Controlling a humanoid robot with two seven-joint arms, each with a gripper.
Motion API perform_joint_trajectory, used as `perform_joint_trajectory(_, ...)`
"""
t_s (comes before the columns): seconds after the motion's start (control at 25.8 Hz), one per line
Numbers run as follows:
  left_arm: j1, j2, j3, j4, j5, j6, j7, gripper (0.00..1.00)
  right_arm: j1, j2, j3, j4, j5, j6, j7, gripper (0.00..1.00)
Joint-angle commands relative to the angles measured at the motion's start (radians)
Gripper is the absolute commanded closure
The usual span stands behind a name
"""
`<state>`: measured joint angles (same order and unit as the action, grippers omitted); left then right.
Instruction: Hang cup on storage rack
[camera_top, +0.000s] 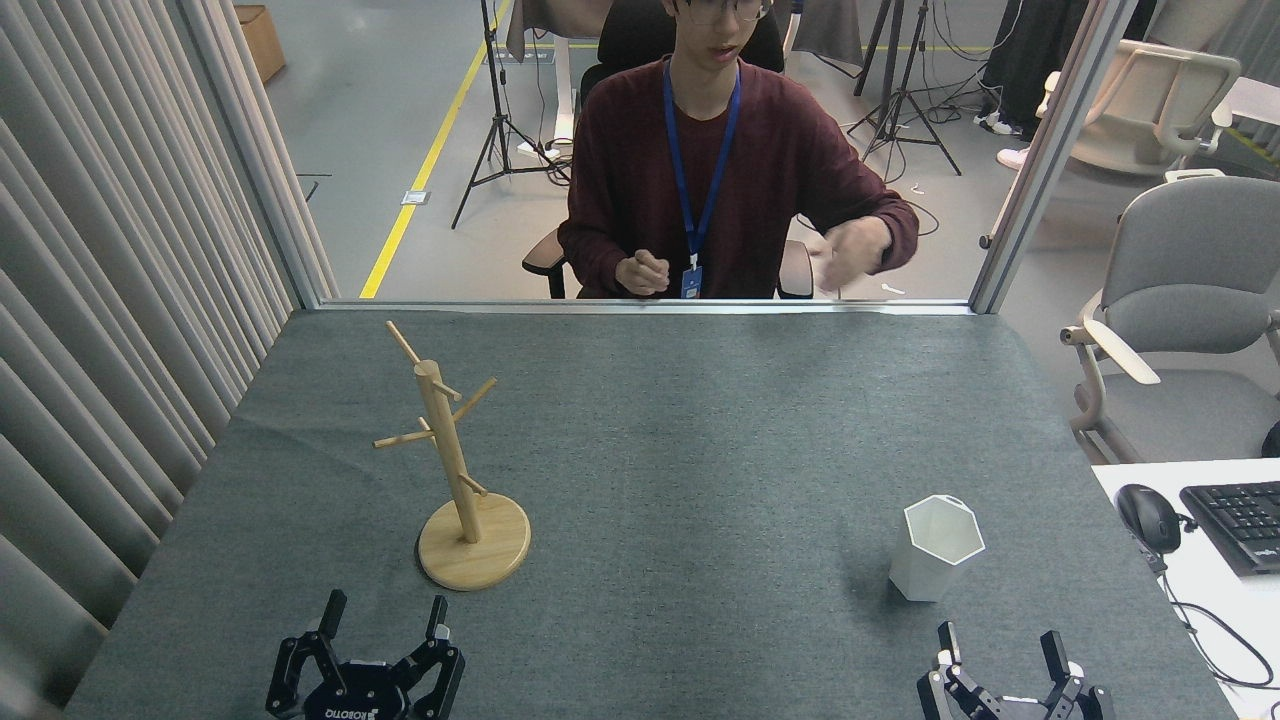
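Two grippers low at near table edge, both spread wide, both empty. Cup (935, 548) upright on grey table (700, 420), right side, just beyond right gripper (1003, 643), not touching. Rack (458, 470) upright on left side, round base just beyond left gripper (385, 612), apart from it. Cup and rack well apart. Person (720, 160) sits behind far table edge.

white cup (935, 560), pale wood storage rack (460, 480), grey table cloth (700, 430)
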<state>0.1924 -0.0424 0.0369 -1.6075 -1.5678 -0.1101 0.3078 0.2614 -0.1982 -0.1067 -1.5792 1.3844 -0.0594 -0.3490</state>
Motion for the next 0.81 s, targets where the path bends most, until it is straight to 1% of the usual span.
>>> perform_joint_trajectory(0.0,-0.016,-0.002,0.000,0.035,-0.001,0.000,0.001,0.01,-0.001,-0.001,-0.004,0.005,0.001,0.000,-0.001,0.02)
perform_joint_trajectory(0.19,-0.024,0.007,0.000,0.055,0.000,-0.002,0.005,0.01,-0.005,0.000,-0.007,0.018,-0.001,0.004,-0.001,0.01)
perform_joint_trajectory(0.27,-0.024,0.003,0.001,0.067,0.005,0.000,0.008,0.01,-0.014,0.003,-0.007,0.042,-0.001,0.006,0.001,0.02)
perform_joint_trajectory(0.35,-0.024,-0.001,0.001,0.066,0.008,-0.002,0.013,0.01,-0.030,0.003,-0.008,0.088,-0.002,0.015,0.001,0.02)
perform_joint_trajectory(0.5,-0.030,-0.004,0.000,0.072,0.009,-0.002,0.013,0.01,-0.099,-0.001,-0.007,0.188,-0.001,0.015,0.002,0.02)
perform_joint_trajectory(0.58,-0.034,-0.002,0.000,0.072,0.009,-0.002,0.013,0.01,-0.148,-0.006,-0.007,0.243,-0.004,0.015,0.002,0.02)
perform_joint_trajectory(0.66,-0.034,-0.002,0.000,0.072,0.009,-0.002,0.013,0.01,-0.191,-0.018,-0.007,0.300,0.001,0.013,0.002,0.01)
perform_joint_trajectory(0.78,-0.025,0.001,0.001,0.074,0.009,0.000,0.013,0.01,-0.232,-0.046,-0.004,0.354,0.002,0.015,0.002,0.01)
